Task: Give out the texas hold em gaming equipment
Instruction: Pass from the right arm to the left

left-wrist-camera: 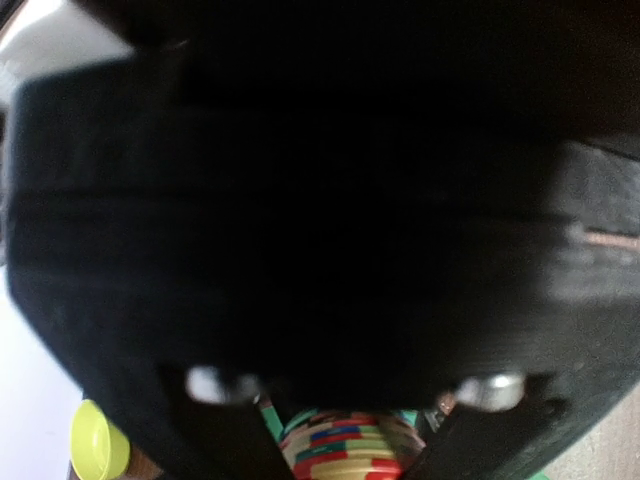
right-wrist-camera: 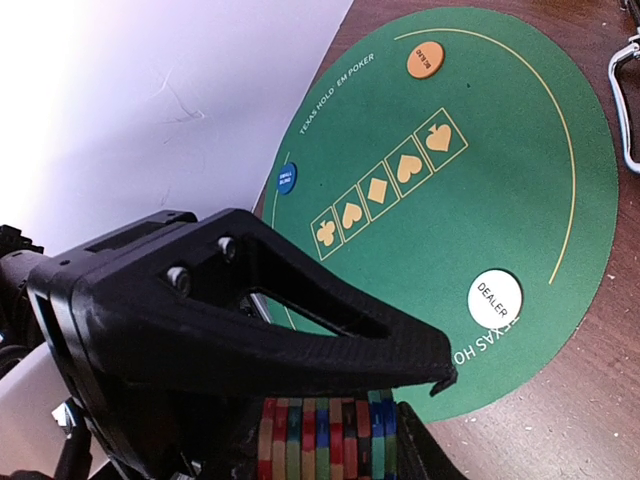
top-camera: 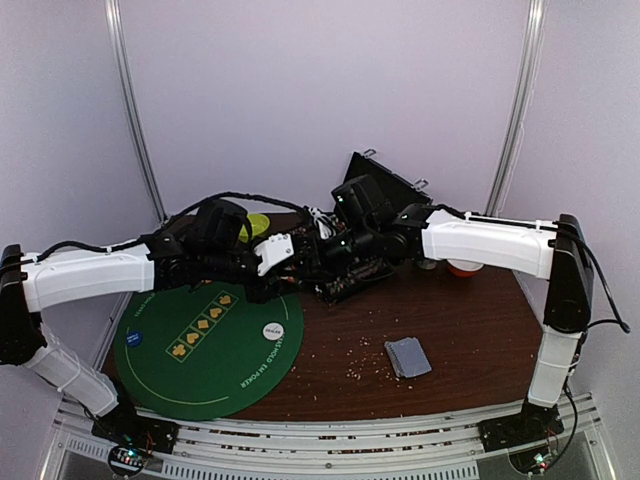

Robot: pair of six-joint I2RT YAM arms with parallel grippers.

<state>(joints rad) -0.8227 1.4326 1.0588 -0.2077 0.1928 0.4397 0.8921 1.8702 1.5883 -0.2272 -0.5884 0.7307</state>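
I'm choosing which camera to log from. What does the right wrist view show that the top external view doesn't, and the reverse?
Only the right wrist view: the chip stack clamped between the jaws of the right gripper, and an orange disc on the mat. Only the top external view: the pile of cards on bare wood, and the black case. Both: the green mat, the white dealer disc and the blue disc.

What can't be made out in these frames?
- Left wrist view: dark blur fills it; the chip stack between the left tool's jaws shows only at the bottom edge.
- Right wrist view: the chip stack runs off the bottom edge; count unknown.
- Top view: the left arm and right arm meet over the stack and hide it; the cards are too small to count.
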